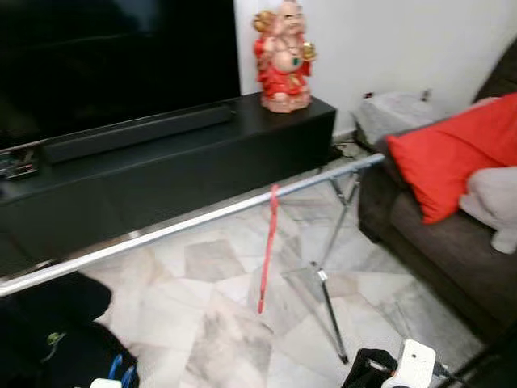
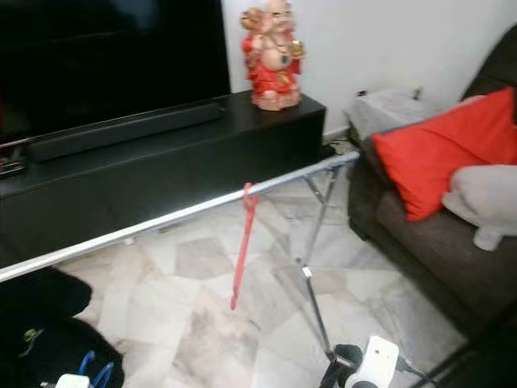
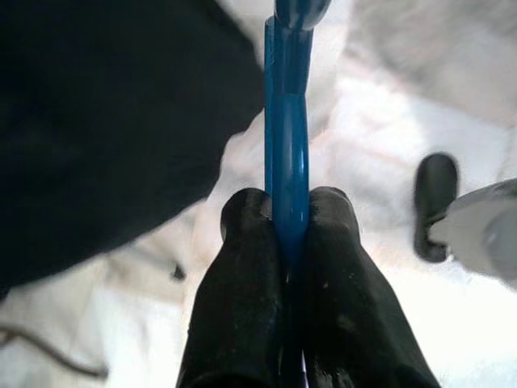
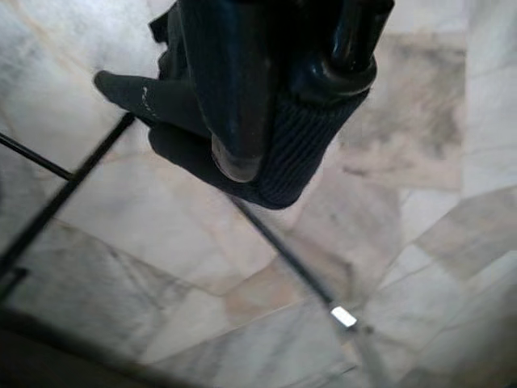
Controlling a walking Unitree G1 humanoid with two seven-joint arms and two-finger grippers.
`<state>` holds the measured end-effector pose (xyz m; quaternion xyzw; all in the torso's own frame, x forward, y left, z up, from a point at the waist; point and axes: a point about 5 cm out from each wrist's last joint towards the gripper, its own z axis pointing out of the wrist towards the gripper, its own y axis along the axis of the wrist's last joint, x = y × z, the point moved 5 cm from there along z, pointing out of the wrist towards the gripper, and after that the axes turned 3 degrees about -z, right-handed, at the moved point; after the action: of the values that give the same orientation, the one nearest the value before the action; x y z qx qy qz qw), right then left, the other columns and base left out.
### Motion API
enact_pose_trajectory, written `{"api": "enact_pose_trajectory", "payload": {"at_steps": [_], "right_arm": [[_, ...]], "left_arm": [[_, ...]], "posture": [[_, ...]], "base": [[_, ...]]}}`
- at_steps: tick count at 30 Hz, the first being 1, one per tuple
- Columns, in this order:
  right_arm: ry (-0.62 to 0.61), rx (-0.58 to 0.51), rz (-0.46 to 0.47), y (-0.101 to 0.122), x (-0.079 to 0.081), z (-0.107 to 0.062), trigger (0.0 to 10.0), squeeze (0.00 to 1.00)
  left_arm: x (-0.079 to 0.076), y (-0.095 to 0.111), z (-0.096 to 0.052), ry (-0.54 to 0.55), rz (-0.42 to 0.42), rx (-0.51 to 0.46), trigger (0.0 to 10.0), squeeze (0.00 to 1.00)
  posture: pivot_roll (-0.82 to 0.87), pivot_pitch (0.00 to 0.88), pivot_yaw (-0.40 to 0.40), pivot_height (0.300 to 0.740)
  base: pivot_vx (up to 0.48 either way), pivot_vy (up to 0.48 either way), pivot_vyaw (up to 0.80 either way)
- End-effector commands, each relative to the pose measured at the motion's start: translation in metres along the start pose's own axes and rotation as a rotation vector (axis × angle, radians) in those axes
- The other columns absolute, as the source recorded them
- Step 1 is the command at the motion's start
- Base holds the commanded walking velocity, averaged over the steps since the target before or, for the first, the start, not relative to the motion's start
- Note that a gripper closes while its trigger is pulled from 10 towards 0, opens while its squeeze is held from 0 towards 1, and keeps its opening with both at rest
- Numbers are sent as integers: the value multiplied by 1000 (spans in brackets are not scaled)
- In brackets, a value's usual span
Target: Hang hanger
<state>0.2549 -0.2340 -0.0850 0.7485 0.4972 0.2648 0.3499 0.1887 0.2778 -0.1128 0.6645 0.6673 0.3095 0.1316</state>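
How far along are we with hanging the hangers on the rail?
Done: one red hanger already hangs on the silver rail of the drying rack.
In hand: the left gripper is shut on a blue hanger, held low near the floor.
Left: raise the blue hanger and hook it over the rail. The right gripper hangs low over the marble floor.

Blue hanger (image 3: 287, 145) clamped edge-on; red hanger (image 1: 269, 246) hangs from rail (image 1: 186, 222)

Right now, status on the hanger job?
Left gripper shut on blue hanger, held low. Right gripper low over the floor, fingers unclear. Red hanger already on the rail. Rail otherwise bare.
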Motion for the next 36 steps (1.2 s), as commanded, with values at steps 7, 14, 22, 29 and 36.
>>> {"api": "enact_pose_trajectory", "payload": {"at_steps": [7, 14, 22, 29, 36], "right_arm": [[-13, 16, -3, -13, -9, -5, 10000, 0], [1, 8, -38, -13, -7, -6, 10000, 0], [23, 28, -44, -21, -1, -8, 10000, 0], [30, 26, -48, -19, 2, -8, 10000, 0], [31, 23, -42, -17, 3, -7, 10000, 0]], "left_arm": [[3, -20, -6, -1, -2, 30, 10000, 0], [2, -29, -9, -6, -6, 40, 10000, 0], [1, -36, -12, -10, -12, 44, 10000, 0], [3, -45, -15, -9, -16, 60, 10000, 0], [5, -44, -14, -9, -10, 59, 10000, 0]], "posture": [[122, 0, 40, 740], [123, 4, 41, 740], [145, 24, 27, 740], [150, 35, 31, 740], [152, 39, 34, 740]], "base": [[0, 0, 229], [0, 142, 63], [0, 256, 585], [0, 273, 0], [0, 275, 0]]}}
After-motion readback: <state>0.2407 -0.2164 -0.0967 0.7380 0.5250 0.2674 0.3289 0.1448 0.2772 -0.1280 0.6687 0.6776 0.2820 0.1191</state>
